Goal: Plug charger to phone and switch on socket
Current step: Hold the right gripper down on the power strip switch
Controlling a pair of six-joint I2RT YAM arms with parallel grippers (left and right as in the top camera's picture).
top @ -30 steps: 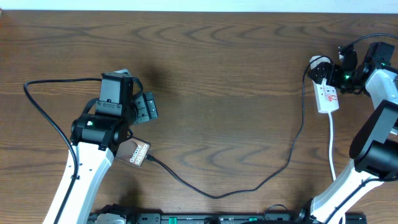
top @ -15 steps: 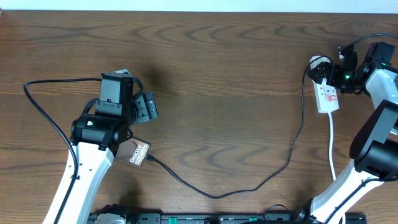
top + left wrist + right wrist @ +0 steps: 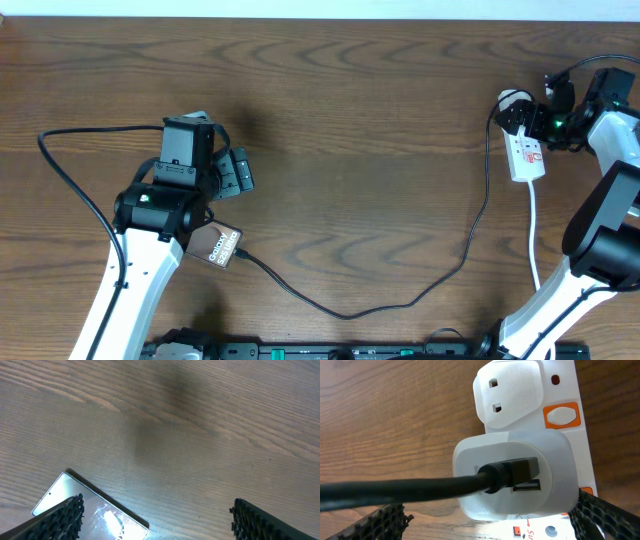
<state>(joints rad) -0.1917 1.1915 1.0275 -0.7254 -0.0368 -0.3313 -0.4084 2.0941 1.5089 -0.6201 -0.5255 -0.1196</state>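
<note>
Overhead, nothing has moved for a second: left claw (image 3: 156,521) and right claw (image 3: 490,521) stay wide open, empty. Phone (image 3: 213,246) lies on the bench (image 3: 350,120), charger (image 3: 400,298) tip at its edge. The socket (image 3: 527,156) likely remains to be switched on.

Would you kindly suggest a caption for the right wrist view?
Right gripper, jaws open, over the socket: the charger plugged into a white adapter, orange switch beside the free outlet.

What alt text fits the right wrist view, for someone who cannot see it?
A black cable plugs into a white adapter seated in a white power strip on a wooden table, an orange switch nearby. The right tool is open, its dark fingertips at the bottom corners.
</note>
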